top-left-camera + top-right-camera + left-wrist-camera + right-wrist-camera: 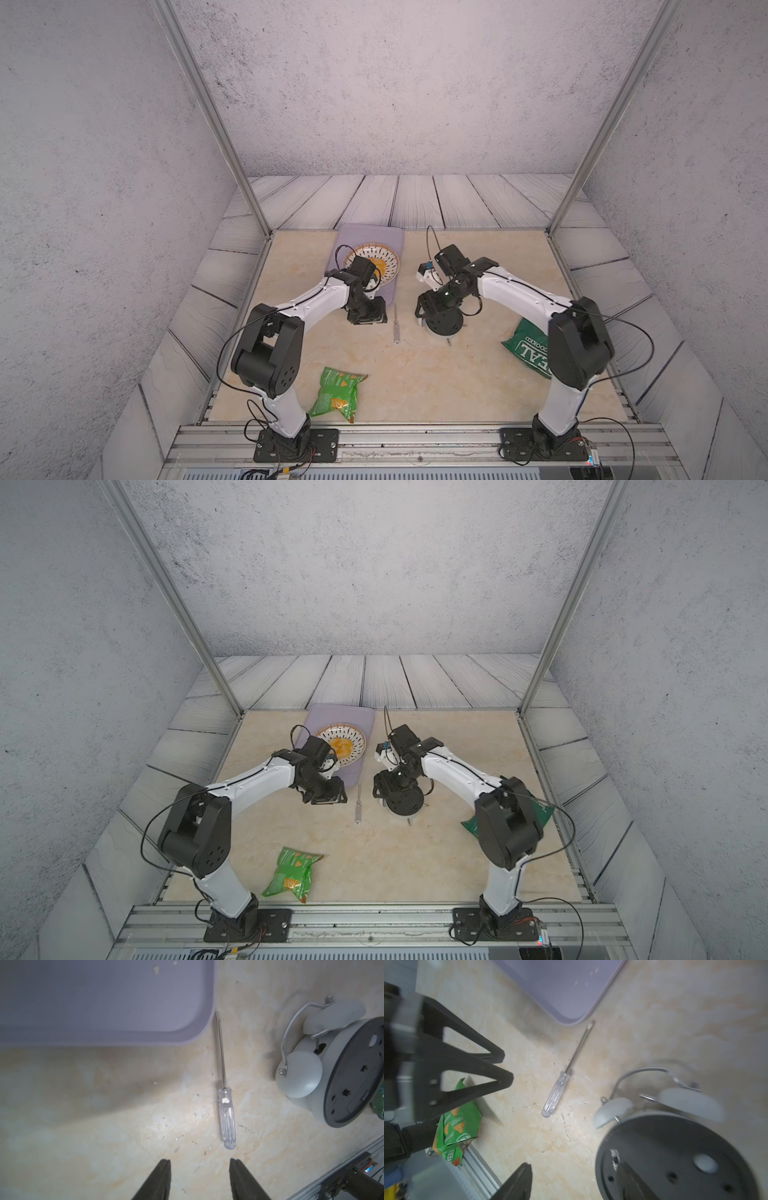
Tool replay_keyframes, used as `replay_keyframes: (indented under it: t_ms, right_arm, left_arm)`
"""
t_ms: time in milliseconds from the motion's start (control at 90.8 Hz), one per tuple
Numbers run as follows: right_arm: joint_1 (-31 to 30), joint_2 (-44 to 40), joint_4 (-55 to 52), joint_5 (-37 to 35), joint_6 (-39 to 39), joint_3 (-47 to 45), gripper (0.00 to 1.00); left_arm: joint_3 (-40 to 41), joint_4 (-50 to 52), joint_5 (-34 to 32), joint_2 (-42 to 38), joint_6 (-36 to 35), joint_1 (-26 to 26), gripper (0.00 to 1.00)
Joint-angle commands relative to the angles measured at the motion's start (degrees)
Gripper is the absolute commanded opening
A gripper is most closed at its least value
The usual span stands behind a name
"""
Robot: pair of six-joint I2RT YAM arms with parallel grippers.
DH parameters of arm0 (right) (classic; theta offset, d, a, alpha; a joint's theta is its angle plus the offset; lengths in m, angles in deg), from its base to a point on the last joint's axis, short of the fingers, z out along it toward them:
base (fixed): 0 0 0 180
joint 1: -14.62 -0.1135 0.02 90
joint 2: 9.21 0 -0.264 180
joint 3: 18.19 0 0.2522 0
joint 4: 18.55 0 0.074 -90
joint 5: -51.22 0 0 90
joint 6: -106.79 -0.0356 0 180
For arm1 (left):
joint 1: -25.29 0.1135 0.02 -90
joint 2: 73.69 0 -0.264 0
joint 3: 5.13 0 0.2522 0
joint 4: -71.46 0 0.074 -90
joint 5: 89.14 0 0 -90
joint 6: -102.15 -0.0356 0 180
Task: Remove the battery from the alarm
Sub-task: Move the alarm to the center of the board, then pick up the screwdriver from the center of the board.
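With the alarm (353, 1076) laid face down, back uppermost, no battery was seen removed, and the left gripper (200, 1161) and right gripper (574, 1164) were held open, empty.

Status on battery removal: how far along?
Done: alarm lies face down, black back up. In hand: nothing; left gripper open near the untouched screwdriver, right gripper open, one finger over the alarm's back. Remaining: battery, not visible in any view, to come out.
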State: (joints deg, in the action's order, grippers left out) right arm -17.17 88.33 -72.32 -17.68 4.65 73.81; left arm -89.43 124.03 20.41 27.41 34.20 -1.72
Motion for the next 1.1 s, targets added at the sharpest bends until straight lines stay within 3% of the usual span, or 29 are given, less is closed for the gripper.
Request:
replay_keyframes:
  t_ms: [0, 99, 242, 462, 683, 837, 991, 1090]
  right_arm:
    - [2.68, -9.48, 5.55, -11.89, -8.19, -6.89, 0.76]
    - [4.5, -15.87, 5.98, -17.12, -12.62, -13.55, 0.81]
    - [7.69, -22.79, 9.0, -18.83, -17.87, -22.82, 0.83]
    - [9.21, -26.6, 14.84, -21.7, -17.93, -29.86, 0.9]
    - [10.9, -18.32, 17.2, -17.76, -12.91, -26.57, 0.9]
    - [11.03, -8.17, 17.01, -9.52, -7.93, -19.96, 0.85]
    - [11.03, -0.83, 19.05, -0.51, -4.14, -15.66, 0.77]
    - [10.82, 4.54, 16.46, 5.85, 0.63, -11.25, 0.66]
  left_arm:
    - [-4.06, 0.83, -4.3, 3.21, -0.67, -2.08, 0.52]
    - [-7.74, 1.61, -7.14, 7.56, -1.2, -3.65, 0.52]
    - [-12.06, 2.93, -10.23, 12.87, -1.79, -5.67, 0.52]
    - [-16.55, 3.01, -14.35, 18.69, -2.35, -8.48, 0.44]
    - [-19.49, 3.38, -16.96, 22.81, -3.07, -8.59, 0.2]
    - [-20.74, 5.69, -15.73, 21.52, -3.76, -8.59, 0.0]
    - [-17.61, 5.69, -14.03, 12.99, -3.04, -7.95, 0.0]
    - [-14.61, 4.97, -11.15, 5.61, -1.9, -6.41, 0.0]
